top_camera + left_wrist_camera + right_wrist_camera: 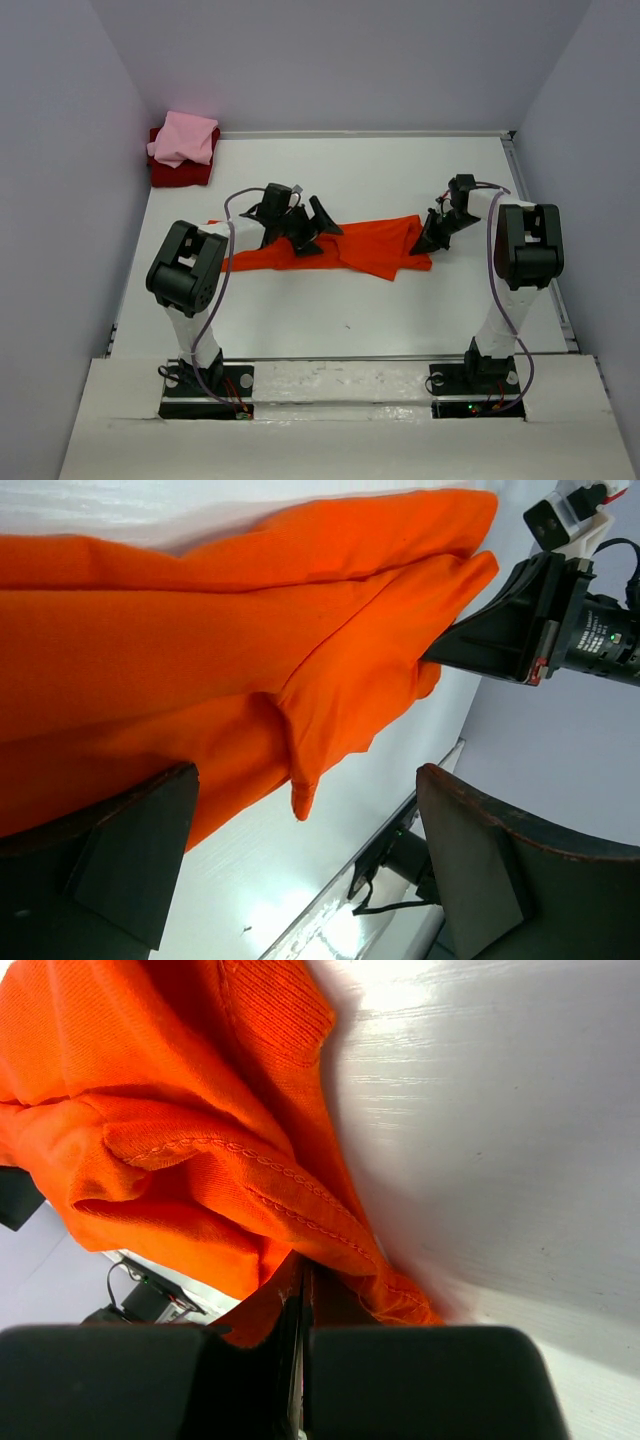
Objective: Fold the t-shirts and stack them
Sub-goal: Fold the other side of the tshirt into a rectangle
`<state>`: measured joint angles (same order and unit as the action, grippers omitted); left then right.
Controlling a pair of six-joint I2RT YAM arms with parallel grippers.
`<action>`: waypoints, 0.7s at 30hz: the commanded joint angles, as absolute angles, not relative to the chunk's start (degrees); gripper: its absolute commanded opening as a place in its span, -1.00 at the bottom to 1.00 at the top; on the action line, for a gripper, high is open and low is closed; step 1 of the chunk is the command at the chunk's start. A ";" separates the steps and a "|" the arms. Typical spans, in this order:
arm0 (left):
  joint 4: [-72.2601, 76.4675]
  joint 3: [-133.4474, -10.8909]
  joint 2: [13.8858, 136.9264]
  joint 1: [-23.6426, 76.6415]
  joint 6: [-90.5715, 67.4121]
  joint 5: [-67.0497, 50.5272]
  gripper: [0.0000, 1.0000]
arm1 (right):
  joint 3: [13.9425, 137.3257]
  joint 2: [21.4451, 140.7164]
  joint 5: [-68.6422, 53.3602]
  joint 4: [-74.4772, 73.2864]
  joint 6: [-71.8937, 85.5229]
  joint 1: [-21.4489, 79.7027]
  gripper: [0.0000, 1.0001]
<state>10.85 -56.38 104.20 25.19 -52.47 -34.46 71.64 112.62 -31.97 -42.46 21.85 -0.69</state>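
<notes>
The orange-red t-shirt point(350, 250) lies in a long folded strip across the middle of the white table. My left gripper point(308, 232) is open over the strip's middle; in the left wrist view the cloth point(200, 650) lies beyond the spread fingers point(470, 850), untouched. My right gripper point(432, 238) is shut on the strip's right end; the right wrist view shows the hem point(250, 1160) pinched between closed jaws. A light pink t-shirt point(185, 138) lies folded on a dark red t-shirt point(178, 174) in the far left corner.
Grey walls enclose the table on the left, back and right. The table's raised edge point(540, 240) runs close to my right arm. Both arm bases point(205, 385) stand at the near edge.
</notes>
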 commanded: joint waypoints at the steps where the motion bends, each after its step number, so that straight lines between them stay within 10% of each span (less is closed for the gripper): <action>1: 13.45 -60.11 102.04 25.75 -53.88 -34.98 0.97 | 72.51 112.41 -29.97 -42.10 20.65 -0.53 -1.00; 21: 11.60 -64.34 105.03 28.56 -54.67 -33.31 0.94 | 73.30 113.12 -30.41 -42.19 20.57 -0.53 -1.00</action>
